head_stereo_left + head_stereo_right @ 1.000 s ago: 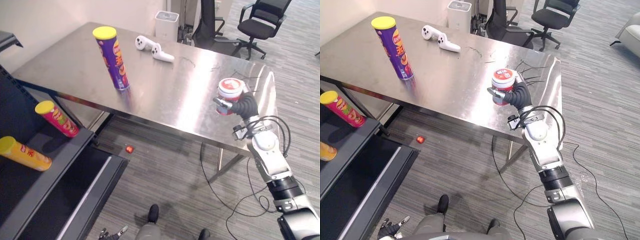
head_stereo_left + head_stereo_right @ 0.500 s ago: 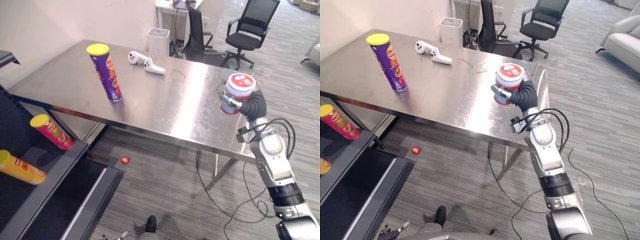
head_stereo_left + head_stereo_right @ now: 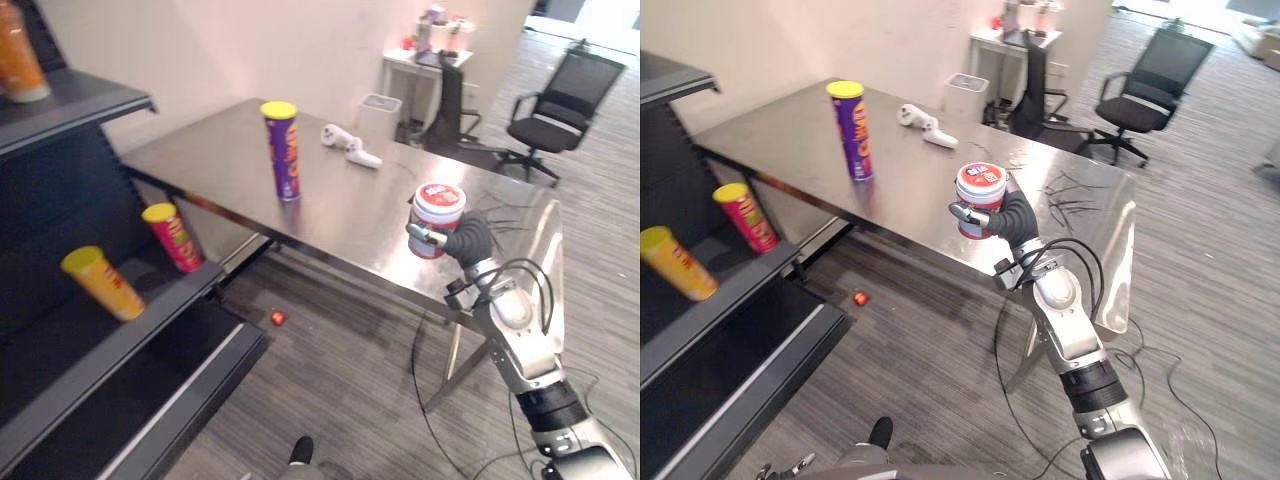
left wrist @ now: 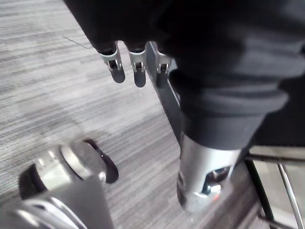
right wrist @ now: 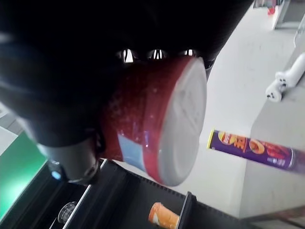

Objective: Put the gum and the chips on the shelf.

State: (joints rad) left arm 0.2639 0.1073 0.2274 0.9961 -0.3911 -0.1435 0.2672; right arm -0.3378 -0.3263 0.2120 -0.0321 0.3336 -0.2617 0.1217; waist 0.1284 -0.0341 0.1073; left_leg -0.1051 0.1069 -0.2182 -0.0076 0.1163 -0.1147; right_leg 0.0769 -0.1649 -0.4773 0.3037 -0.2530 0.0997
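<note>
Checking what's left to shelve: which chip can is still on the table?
The purple can with the yellow lid, standing upright on the steel table. The red can and the yellow can already stand on the black shelf.

Red gum tub with white lid, purple chips can with yellow lid, black shelf, grey striped carpet

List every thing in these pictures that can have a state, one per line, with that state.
gum tub: lidded, upright, gripped in the right hand.
right hand: shut on the gum tub.
left hand: open, empty, above the floor.
purple chips can: lidded, upright on the table.
red chips can: lidded, standing on the shelf.
yellow chips can: lidded, standing on the shelf.
</note>
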